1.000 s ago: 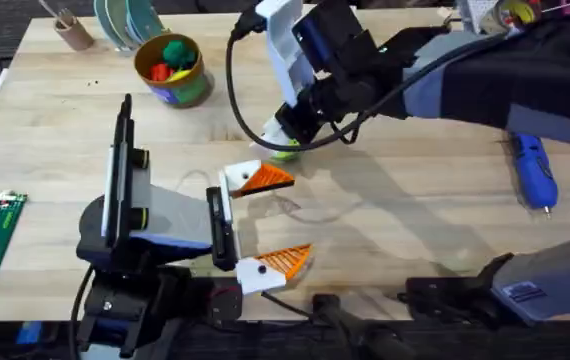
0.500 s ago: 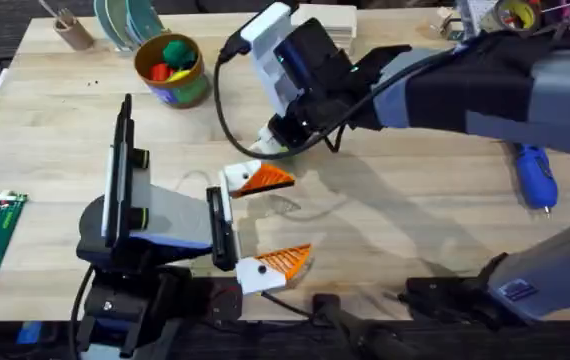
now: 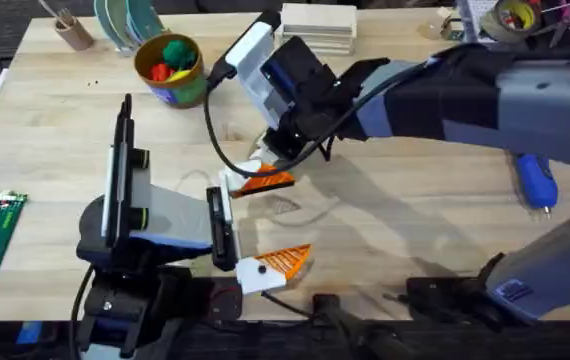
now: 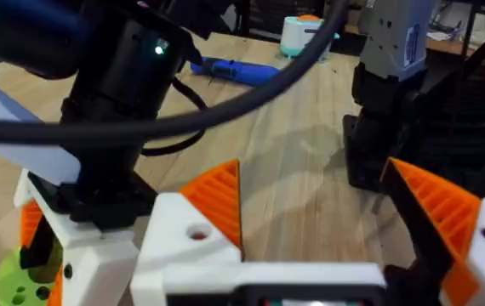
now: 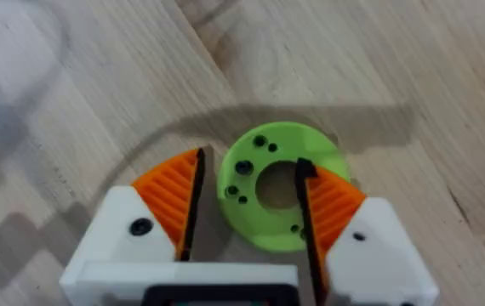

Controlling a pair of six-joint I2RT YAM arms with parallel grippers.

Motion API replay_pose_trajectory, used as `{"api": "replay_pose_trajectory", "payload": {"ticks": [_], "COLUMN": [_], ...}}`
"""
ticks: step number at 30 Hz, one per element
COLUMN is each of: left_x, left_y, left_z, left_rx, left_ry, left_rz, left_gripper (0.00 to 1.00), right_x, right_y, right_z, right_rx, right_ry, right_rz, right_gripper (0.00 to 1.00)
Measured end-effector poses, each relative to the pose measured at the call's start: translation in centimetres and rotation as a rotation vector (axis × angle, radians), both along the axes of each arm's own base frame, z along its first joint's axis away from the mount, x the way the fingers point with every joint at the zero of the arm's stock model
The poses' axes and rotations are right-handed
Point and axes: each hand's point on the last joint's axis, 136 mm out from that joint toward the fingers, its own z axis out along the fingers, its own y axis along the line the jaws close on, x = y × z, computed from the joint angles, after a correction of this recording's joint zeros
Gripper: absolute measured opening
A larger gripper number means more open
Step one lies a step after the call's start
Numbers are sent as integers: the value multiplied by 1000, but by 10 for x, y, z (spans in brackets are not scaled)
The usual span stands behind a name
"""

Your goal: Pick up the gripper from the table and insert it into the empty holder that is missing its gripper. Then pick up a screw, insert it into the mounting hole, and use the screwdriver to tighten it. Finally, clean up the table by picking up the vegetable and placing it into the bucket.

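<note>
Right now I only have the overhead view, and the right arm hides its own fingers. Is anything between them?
Observer: Yes. In the right wrist view the right gripper is shut on a flat green plastic ring with small holes in its face.
Operator: How do the pads sit on it?
Observer: One orange ribbed pad is by the ring's outer edge. The other appears to sit at the centre hole, so they pinch one side of the ring rather than its full width.
</note>
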Motion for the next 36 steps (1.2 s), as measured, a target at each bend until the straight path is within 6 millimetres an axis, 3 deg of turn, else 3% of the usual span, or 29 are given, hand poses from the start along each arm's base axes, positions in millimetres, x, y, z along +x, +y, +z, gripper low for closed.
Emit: {"api": "replay_pose_trajectory", "payload": {"ticks": [12, 22, 28, 31, 36], "left_x": [0, 0, 0, 0, 0], "left_y": [0, 0, 0, 0, 0], "left_z": [0, 0, 0, 0, 0], "left_rx": [0, 0, 0, 0, 0], "left_ry": [0, 0, 0, 0, 0], "left_rz": [0, 0, 0, 0, 0], "left_gripper": [993, 993, 993, 993, 993], "right_x": [1, 4, 0, 0, 0], "right_y": [-1, 3, 6, 6, 6], "right_z": [-1, 2, 2, 2, 2], "right_rx": [-7, 10, 10, 10, 10], "right_ry": [-4, -21, -20, -20, -20], "right_rz": [-2, 0, 11, 12, 12], "right_gripper": [463, 455, 410, 328, 315]}}
